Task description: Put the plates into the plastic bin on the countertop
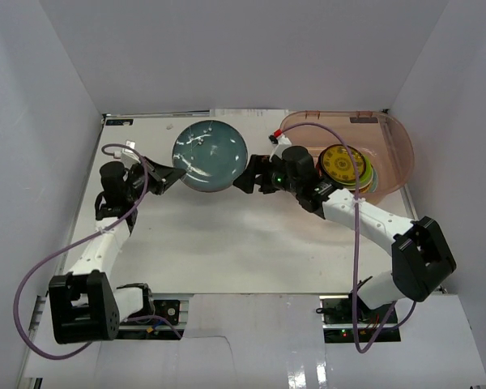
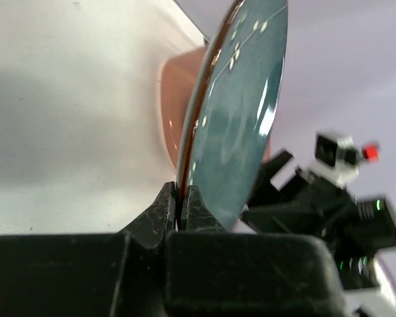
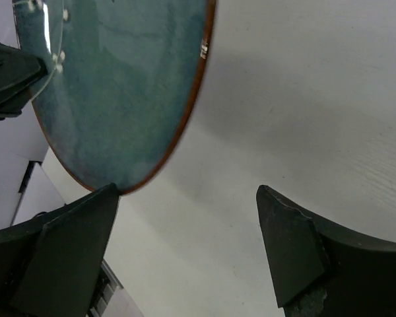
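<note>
A teal blue plate [image 1: 211, 155] with a brown rim is held up over the white countertop [image 1: 227, 243]. My left gripper [image 1: 176, 173] is shut on its left rim; in the left wrist view the plate [image 2: 241, 125] stands on edge between the fingers [image 2: 160, 211]. My right gripper [image 1: 245, 180] is open at the plate's right rim, empty; in the right wrist view the plate [image 3: 119, 86] hangs by the left fingertip [image 3: 105, 198]. The pinkish plastic bin [image 1: 393, 146] stands at the back right and holds a stack of plates topped by a yellow-brown patterned one [image 1: 344, 164].
White walls close in the workspace on the left, back and right. The right arm [image 1: 373, 223] reaches from the bottom right across the bin's near edge. The bin's wall shows behind the plate in the left wrist view [image 2: 175, 99].
</note>
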`<state>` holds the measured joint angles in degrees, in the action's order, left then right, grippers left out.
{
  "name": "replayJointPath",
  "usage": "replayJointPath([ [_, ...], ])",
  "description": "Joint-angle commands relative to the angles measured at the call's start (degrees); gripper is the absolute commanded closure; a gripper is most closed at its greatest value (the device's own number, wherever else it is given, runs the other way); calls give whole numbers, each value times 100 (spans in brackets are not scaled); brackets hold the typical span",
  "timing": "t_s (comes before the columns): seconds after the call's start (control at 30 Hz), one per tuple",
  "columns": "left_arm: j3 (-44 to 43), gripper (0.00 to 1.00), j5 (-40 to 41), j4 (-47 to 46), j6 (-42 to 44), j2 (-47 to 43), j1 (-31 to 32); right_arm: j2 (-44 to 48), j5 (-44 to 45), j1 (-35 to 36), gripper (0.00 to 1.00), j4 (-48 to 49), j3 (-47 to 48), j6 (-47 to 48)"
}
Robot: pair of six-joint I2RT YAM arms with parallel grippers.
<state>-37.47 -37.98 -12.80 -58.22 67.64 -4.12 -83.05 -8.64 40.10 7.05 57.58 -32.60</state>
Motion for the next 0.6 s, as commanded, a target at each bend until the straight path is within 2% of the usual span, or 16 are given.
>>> replayJointPath([
  [0.0,-58,100,-1026,5,3,-523,69,-54,179,-28,10,235,393,-45],
  [0.1,-198,100,-1273,338,143,-804,69,-19,179,-37,9,349,403,-185],
  [0.13,-277,100,-1343,461,179,-926,78,25,188,-46,3,385,394,-264],
  [0.17,-278,100,-1431,471,179,-962,78,51,222,-54,3,411,368,-317],
  [0.33,-331,100,-1783,480,-5,-1156,122,306,337,-160,53,806,25,-642],
  [0.37,-339,100,-1827,480,-14,-1156,148,333,302,-186,68,824,-1,-668],
  [0.43,-357,100,-1915,480,3,-1174,201,473,381,-204,92,833,-80,-704],
  [0.5,-383,90,-2003,497,29,-1148,227,701,477,-283,92,851,-133,-730],
  [0.57,-375,73,-2135,550,152,-1078,306,964,417,-545,92,755,-116,-739],
])
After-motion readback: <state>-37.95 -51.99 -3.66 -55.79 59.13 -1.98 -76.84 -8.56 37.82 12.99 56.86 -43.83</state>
